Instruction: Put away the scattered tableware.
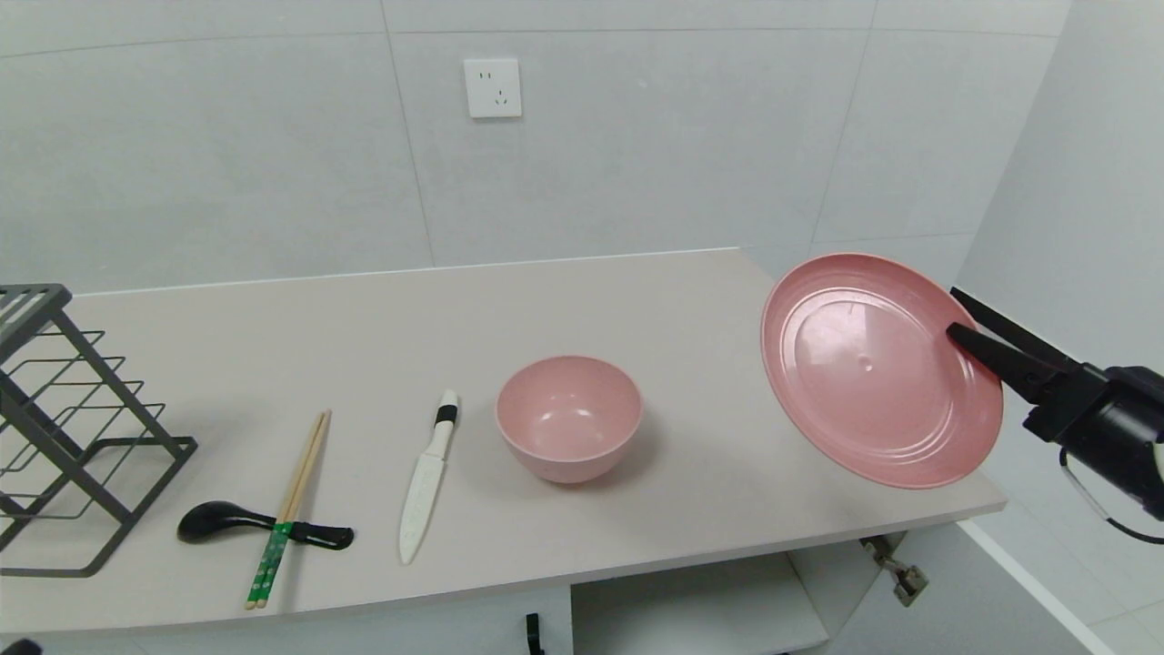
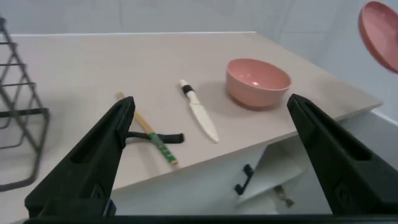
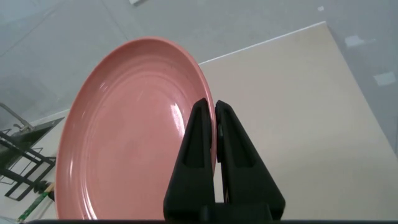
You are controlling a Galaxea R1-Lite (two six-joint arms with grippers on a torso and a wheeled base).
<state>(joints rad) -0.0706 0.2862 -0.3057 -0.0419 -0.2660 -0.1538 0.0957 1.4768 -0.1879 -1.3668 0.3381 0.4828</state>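
Though partly under chopsticks (image 1: 289, 509), black spoon (image 1: 218, 523)

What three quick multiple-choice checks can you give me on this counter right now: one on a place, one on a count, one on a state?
1. Where does the knife lie?
A. on the floor
B. inside a cup
C. between the chopsticks and the bowl

2. How many pink dishes are there?
A. one
B. two
C. three

3. The plate is:
A. held tilted in the air by the right gripper
B. broken in two
C. stacked under a cup

Answers:
1 C, since the knife lies flat with the chopsticks on one side and the bowl on the other.
2 B, since only the bowl and the plate are pink.
3 A, since the gripper's fingers are shut on the plate's rim and the plate hangs tilted past the counter's end.
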